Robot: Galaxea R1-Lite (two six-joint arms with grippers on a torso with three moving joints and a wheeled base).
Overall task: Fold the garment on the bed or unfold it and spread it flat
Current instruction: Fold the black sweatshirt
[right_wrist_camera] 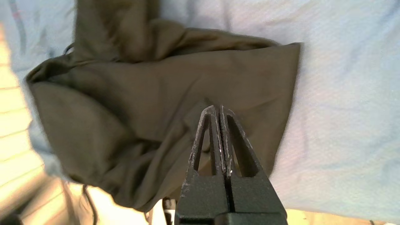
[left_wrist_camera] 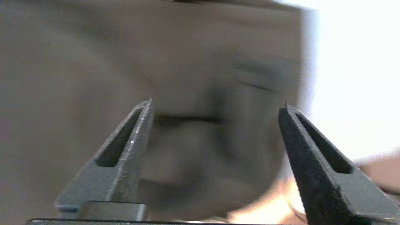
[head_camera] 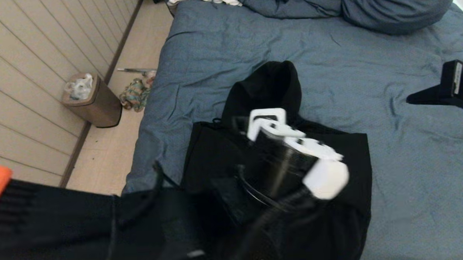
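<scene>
1. My left tool hangs over the black hoodie, its two fingers spread wide with nothing between them.
2. From the left wrist, the cloth I see past those fingers is dark and blurred, so I cannot tell whether the tips touch it.
3. From my head, my left arm covers the middle of the hoodie and that tool looks blurred.
4. My right tool is pressed together, its fingers meeting at the tips and pinching nothing.
5. It hovers off to the right of the hoodie, apart from it, and shows at the right edge of the head view.
6. The hoodie lies on the bed, below my left tool and to the left of my right one, gathered into a rough block with creases.
7. Its hood points away from me, beyond my left tool.
8. Pillows sit at the far end of the bed, well beyond both tools.
9. On the floor left of my left tool stand a bin and, beside it, a multicoloured rag.
</scene>
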